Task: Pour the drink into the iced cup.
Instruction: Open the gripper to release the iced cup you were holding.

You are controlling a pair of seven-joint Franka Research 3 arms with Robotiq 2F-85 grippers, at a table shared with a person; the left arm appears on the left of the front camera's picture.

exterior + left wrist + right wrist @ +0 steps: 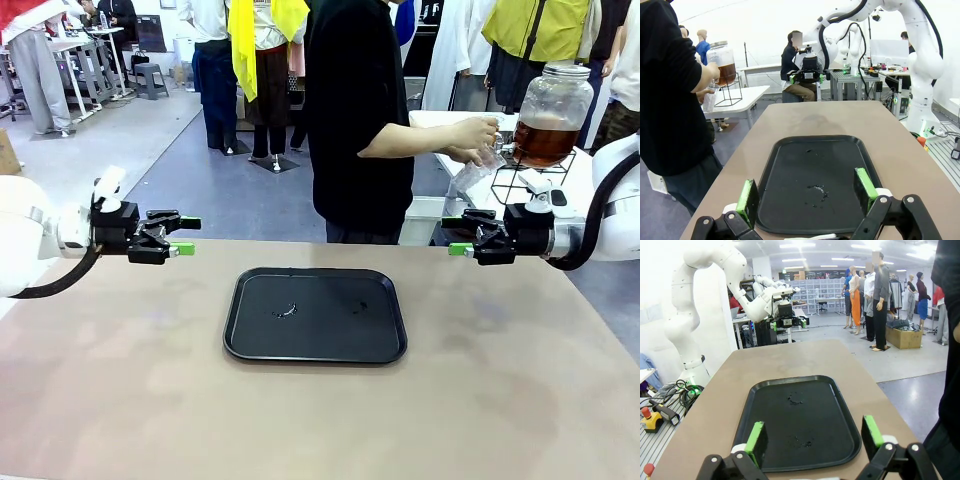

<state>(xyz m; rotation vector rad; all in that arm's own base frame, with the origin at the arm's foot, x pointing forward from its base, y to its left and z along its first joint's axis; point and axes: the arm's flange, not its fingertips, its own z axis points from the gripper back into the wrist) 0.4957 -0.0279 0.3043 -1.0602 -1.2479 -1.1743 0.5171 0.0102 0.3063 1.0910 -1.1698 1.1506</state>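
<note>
I see my left gripper (pixel 183 236) hovering over the table's (pixel 120 400) left edge, fingers spread wide and holding nothing. My right gripper (pixel 459 236) hovers over the right edge, facing it, also spread and empty. Between them, a black tray (pixel 315 350) lies flat at the table's middle, with a few small wet marks on its surface. Both wrist cameras look down across this tray (pixel 790 165) (pixel 840 440) from opposite ends.

Beyond the far edge, a person in black (pixel 355 110) stands sideways, turned to a white side table (pixel 747 95). There a glass jar (pixel 552 110) of amber drink (pixel 545 140) sits on a black wire stand (pixel 530 180), well apart from both grippers. The person's hands (pixel 478 135) are at the jar's tap, holding a clear cup (pixel 470 178) beneath it.

The person's body stands left of the tray and the jar in the left wrist view.
</note>
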